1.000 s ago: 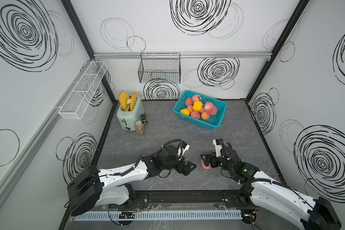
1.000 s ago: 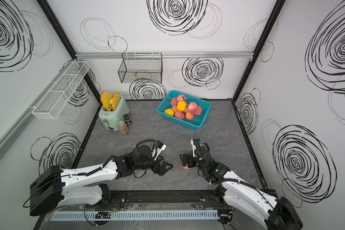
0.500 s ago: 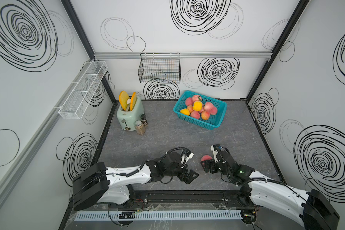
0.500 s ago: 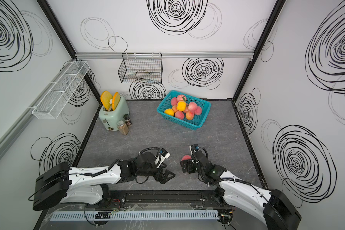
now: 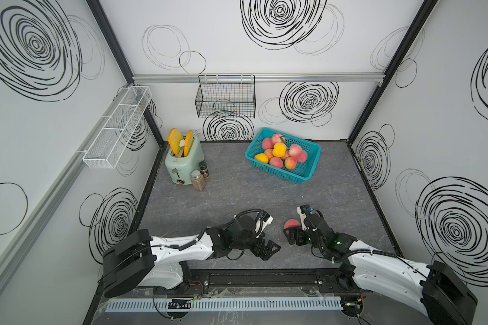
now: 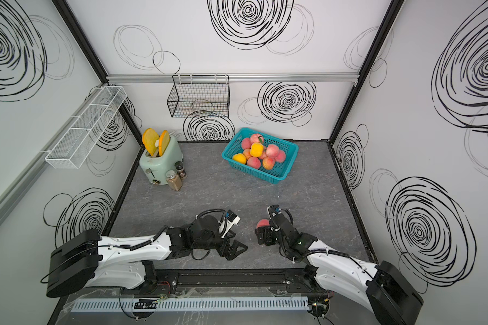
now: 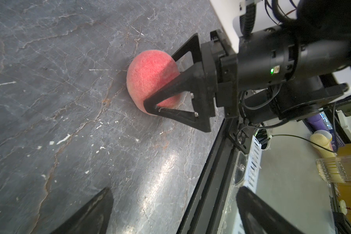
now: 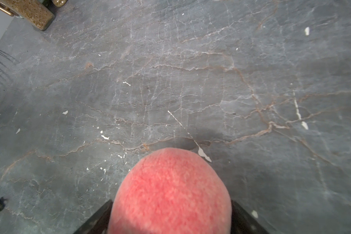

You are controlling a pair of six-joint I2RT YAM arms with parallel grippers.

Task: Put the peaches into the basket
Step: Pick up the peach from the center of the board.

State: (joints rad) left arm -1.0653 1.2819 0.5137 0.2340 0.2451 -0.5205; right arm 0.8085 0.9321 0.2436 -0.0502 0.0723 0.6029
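Note:
One pink-red peach rests on the grey table near the front, right of centre. My right gripper is shut on it, one black finger pressed to each side, as the left wrist view and the right wrist view show. My left gripper lies low to the peach's left, open and holding nothing. The turquoise basket stands at the back with several peaches piled in it.
A mint toaster with orange slices and two spice jars stand at the back left. On the back wall hangs a black wire basket, on the left wall a white mesh rack. The black front rail runs along the table's front edge.
My right gripper dropped onto the peach and its jaws narrowed against it. The left arm drew back toward the front edge, still open.

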